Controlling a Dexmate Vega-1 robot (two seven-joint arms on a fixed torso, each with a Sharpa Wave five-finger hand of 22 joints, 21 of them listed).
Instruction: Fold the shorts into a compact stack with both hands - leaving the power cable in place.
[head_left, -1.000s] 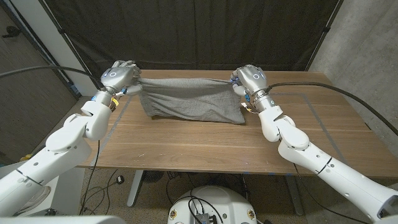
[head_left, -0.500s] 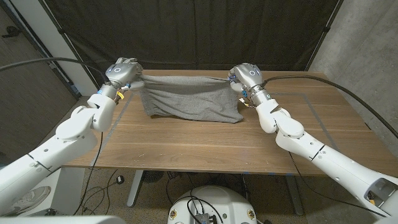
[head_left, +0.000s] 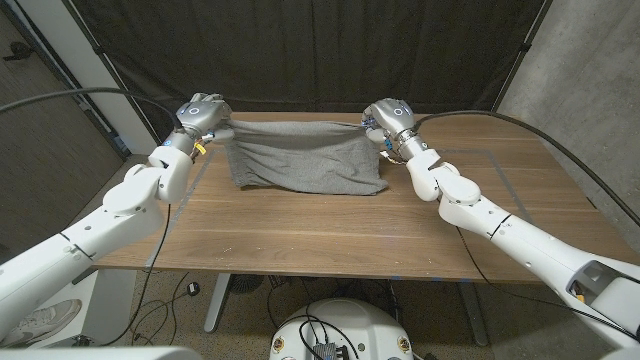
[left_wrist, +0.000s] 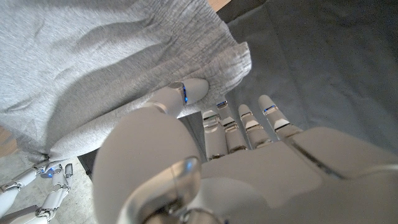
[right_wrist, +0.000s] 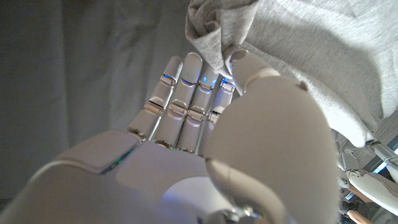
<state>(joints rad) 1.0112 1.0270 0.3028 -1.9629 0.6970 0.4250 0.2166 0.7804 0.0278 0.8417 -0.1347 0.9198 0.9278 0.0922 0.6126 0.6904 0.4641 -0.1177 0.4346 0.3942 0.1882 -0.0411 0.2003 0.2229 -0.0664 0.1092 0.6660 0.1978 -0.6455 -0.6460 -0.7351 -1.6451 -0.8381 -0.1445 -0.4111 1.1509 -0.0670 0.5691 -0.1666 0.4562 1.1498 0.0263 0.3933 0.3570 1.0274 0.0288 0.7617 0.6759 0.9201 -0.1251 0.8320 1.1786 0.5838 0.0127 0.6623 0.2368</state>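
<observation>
Dark curtain backs the wooden table (head_left: 330, 235), at whose far edge the grey shorts (head_left: 305, 165) hang stretched crosswise, one top corner pinched by the left hand (head_left: 199, 117) and the other by the right hand (head_left: 388, 119).

The head cam is sitting up high on the robot, looking down and forward over both arms at the wooden table (head_left: 330, 235), with a dark curtain (head_left: 310, 50) hanging behind it. It's taking in the whole tabletop from a fair way back. Each wrist cam is riding right behind its own hand, super close: the left hand (left_wrist: 205, 168) and right hand (right_wrist: 205, 162) are hogging the lower half of their frames, looking along the fingers. All three views are sharing the grey shorts (head_left: 305, 160) stretched between the hands.
</observation>
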